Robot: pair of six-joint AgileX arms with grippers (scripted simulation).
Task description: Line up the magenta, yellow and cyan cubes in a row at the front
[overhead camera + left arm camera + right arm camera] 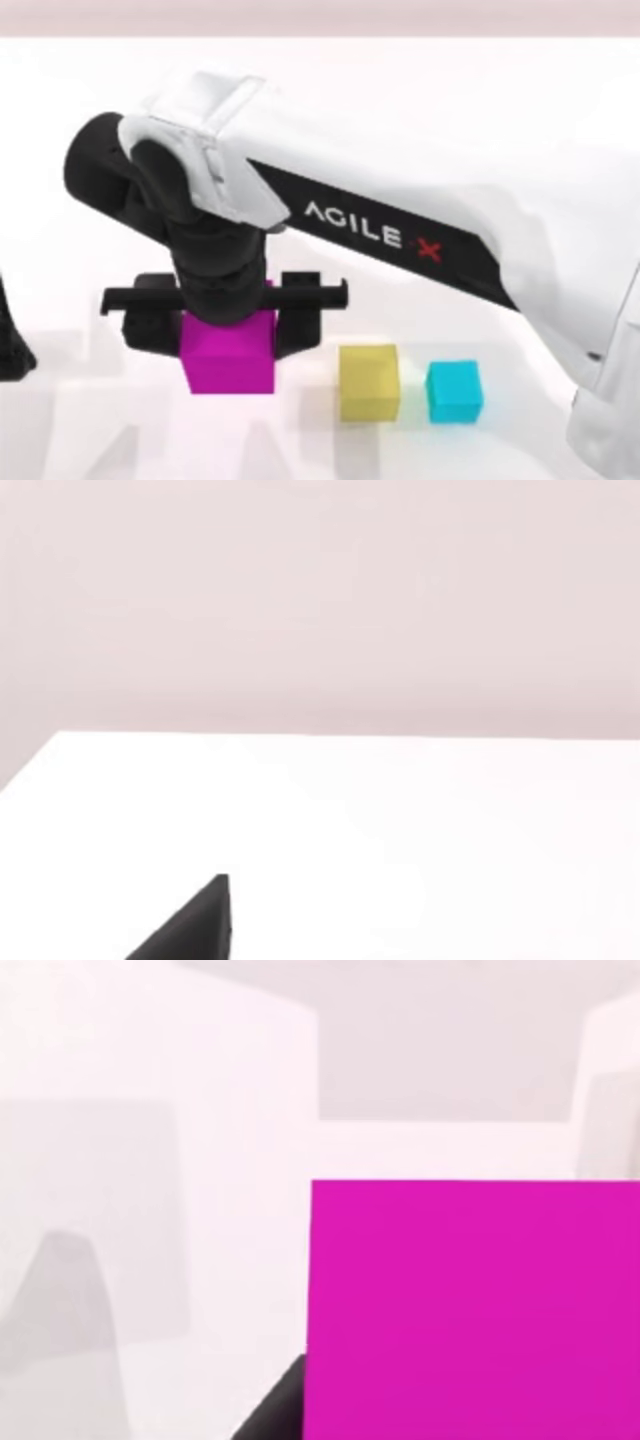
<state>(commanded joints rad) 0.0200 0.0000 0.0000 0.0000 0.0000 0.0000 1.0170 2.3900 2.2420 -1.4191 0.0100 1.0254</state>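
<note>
Holding the magenta cube (229,352) clamped in my right gripper (226,322), I'm setting it left of the yellow cube (369,381) and cyan cube (454,390) to complete the row. Left gripper (190,925) sits parked (fingers' state: cannot tell).

Tabletop (520,130): two cubes in one row along the front, a third held above the table. Largest cube (230,355) leftmost; mid cube (369,381) to its right, apart; smallest cube (454,390) rightmost, just beside the mid cube. Right pincer (226,335) over the largest cube, one finger on either side. Left arm (12,340) at far left edge.
</note>
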